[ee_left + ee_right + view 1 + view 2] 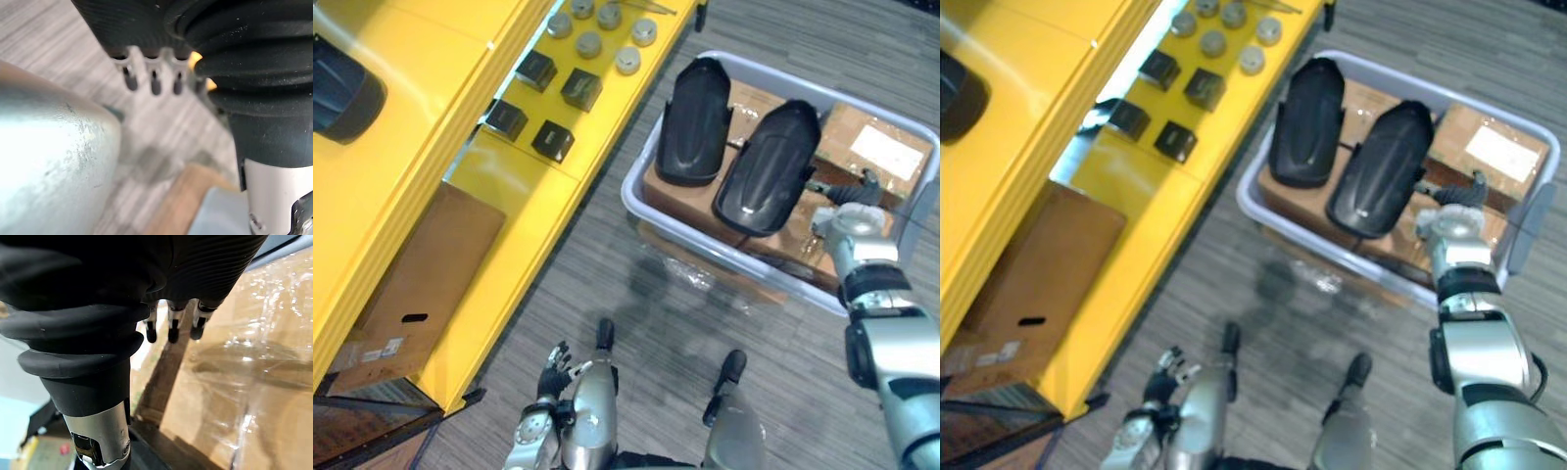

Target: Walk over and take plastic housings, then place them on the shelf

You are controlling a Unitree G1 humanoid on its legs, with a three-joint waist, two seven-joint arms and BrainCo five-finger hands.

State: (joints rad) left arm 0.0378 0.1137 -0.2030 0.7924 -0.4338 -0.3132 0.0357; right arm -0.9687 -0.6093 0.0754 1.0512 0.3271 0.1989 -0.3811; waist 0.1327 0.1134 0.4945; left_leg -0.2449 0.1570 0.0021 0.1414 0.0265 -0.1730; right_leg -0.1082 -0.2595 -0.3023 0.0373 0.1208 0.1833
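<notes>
Right robot hand (850,194) hovers, fingers relaxed, beside black housings (766,166) in bin (636,191).

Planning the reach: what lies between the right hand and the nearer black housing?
Just a short stretch of cardboard box inside the bin, seen in the left eye view, separates the right hand from that housing.

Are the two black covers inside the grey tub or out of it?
Inside. Both black covers lie on brown boxes within the grey tub walls; the right hand beside them holds nothing.
</notes>
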